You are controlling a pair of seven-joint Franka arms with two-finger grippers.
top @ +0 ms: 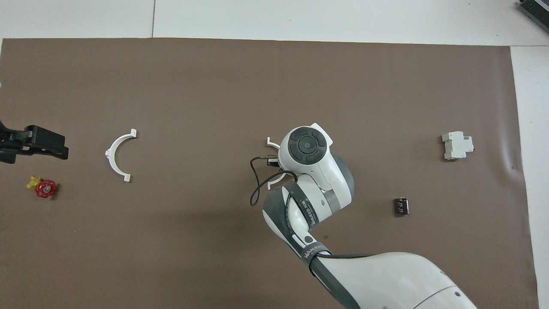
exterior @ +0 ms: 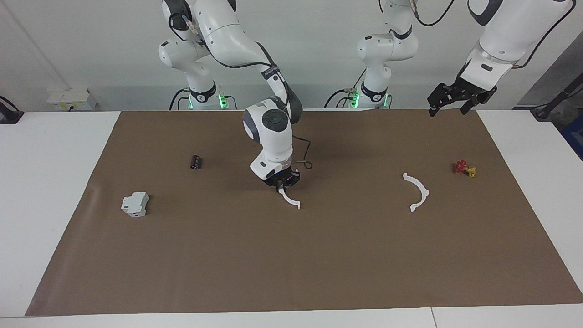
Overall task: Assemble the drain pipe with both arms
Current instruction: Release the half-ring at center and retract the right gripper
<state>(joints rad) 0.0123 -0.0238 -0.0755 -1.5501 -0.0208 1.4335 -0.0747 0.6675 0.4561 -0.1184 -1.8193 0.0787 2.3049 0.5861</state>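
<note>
Reaching low over the middle of the brown mat (exterior: 319, 264), the right gripper (exterior: 282, 183) pinches one end of a thin white half-ring arc (exterior: 290, 199) with a small tab at its free end, which touches the mat; white lettering runs along the right arm's grey band but is only partly legible. A second half-ring arc (exterior: 416, 192), same white plastic with end tabs, lies flat toward the left arm's end beside a red-and-yellow valve (exterior: 464, 168). The left gripper (exterior: 448, 105) waits raised over that end's mat edge, fingers spread, holding nothing.
</note>
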